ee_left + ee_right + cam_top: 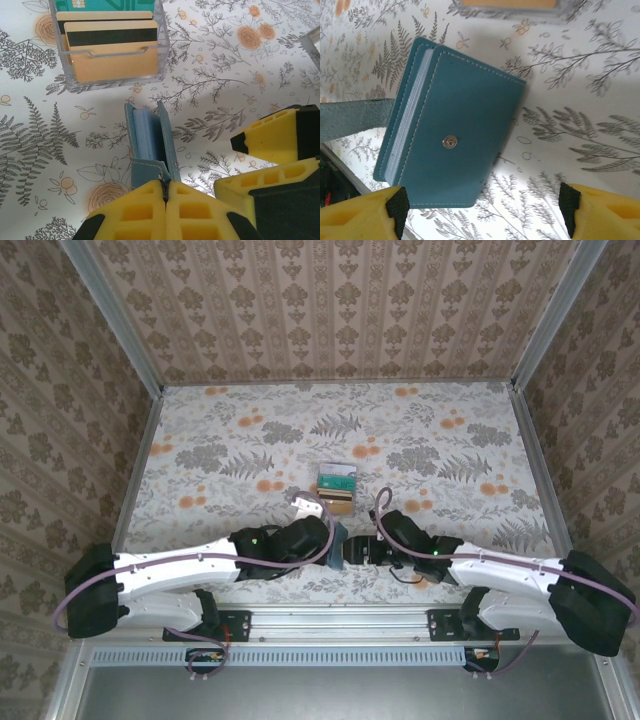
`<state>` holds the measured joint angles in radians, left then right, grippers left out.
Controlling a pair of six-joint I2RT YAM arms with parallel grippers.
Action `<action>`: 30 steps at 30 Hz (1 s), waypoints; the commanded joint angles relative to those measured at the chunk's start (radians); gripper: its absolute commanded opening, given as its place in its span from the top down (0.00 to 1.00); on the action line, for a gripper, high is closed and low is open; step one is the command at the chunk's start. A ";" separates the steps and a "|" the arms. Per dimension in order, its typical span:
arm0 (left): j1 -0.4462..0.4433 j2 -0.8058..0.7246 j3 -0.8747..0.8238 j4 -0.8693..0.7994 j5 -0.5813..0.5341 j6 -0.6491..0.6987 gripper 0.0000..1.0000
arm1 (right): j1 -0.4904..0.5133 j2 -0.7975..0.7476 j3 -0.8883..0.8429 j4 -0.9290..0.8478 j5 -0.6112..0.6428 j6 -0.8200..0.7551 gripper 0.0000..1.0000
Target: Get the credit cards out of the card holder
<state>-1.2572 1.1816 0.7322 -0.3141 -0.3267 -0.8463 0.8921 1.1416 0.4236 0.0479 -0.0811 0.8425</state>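
The card holder [150, 145] is dark teal with pale blue sleeves inside, and it stands on edge, slightly spread, just above the table. My left gripper [165, 187] is shut on its strap. In the right wrist view the card holder [465, 110] shows its outer face with a metal snap [450, 142]. My right gripper [482, 210] is still open but closing, and the holder's lower corner lies between its fingers without touching them. Credit cards [112, 55], tan with a dark stripe and one teal, stand in a clear box [160, 60]. From above, both grippers meet at the card holder [337, 538].
The clear box [337, 485] stands mid-table just beyond the grippers. A teal strap [355, 120] reaches left from the holder. My right gripper's yellow fingers [270, 140] hang close beside the left one. The floral tablecloth [450, 440] is walled in on three sides.
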 commanded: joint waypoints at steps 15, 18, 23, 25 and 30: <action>-0.024 -0.045 -0.002 -0.038 -0.042 -0.017 1.00 | 0.044 0.182 0.179 -0.069 0.109 0.027 0.31; -0.024 -0.056 -0.006 -0.052 -0.054 -0.022 1.00 | 0.044 0.172 0.167 -0.092 0.139 0.033 0.38; -0.019 -0.079 -0.024 -0.108 -0.096 -0.052 1.00 | 0.043 0.102 0.120 -0.121 0.199 0.036 0.50; -0.018 -0.093 -0.032 -0.118 -0.097 -0.057 1.00 | 0.042 0.086 0.116 -0.149 0.218 0.029 0.54; 0.005 -0.106 -0.068 -0.109 -0.083 -0.068 1.00 | 0.043 0.076 0.106 -0.144 0.218 -0.001 0.76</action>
<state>-1.2678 1.0924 0.6865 -0.4000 -0.3927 -0.8875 0.9302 1.2304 0.5468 -0.0689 0.1032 0.8650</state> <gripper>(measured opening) 0.046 0.269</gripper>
